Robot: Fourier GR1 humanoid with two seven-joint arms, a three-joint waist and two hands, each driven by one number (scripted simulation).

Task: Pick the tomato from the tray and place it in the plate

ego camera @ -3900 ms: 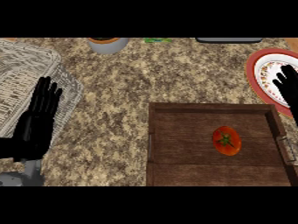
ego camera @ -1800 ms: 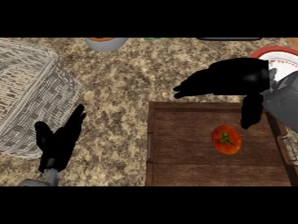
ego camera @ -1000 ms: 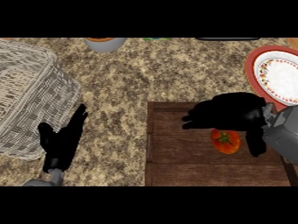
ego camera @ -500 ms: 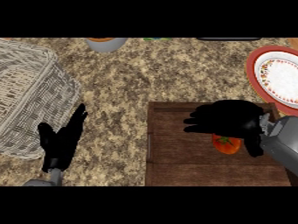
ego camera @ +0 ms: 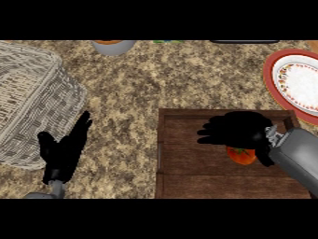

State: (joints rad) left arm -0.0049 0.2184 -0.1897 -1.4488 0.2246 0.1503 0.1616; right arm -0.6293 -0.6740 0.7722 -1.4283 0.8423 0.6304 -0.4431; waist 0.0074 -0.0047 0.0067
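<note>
A red tomato (ego camera: 241, 157) lies in the wooden tray (ego camera: 189, 175) at the lower middle, its upper part hidden under my right hand (ego camera: 236, 130). That hand hovers right over it, fingers pointing left and relaxed, thumb hanging down along the tomato's right side; it is open and I see no grasp closed round the fruit. The white plate (ego camera: 304, 85) with a red rim sits at the right edge, beyond the tray's far right corner. My left hand (ego camera: 63, 153) rests open at the lower left, fingers up.
A large wicker basket (ego camera: 18, 98) fills the left side, just beyond my left hand. A grey bowl (ego camera: 113, 45) and a dark object (ego camera: 244, 41) stand along the counter's far edge. Speckled countertop lies between basket and tray.
My right hand has swung from above the tray's far edge down over the tomato, now covering its top. The left hand has stayed at the lower left.
</note>
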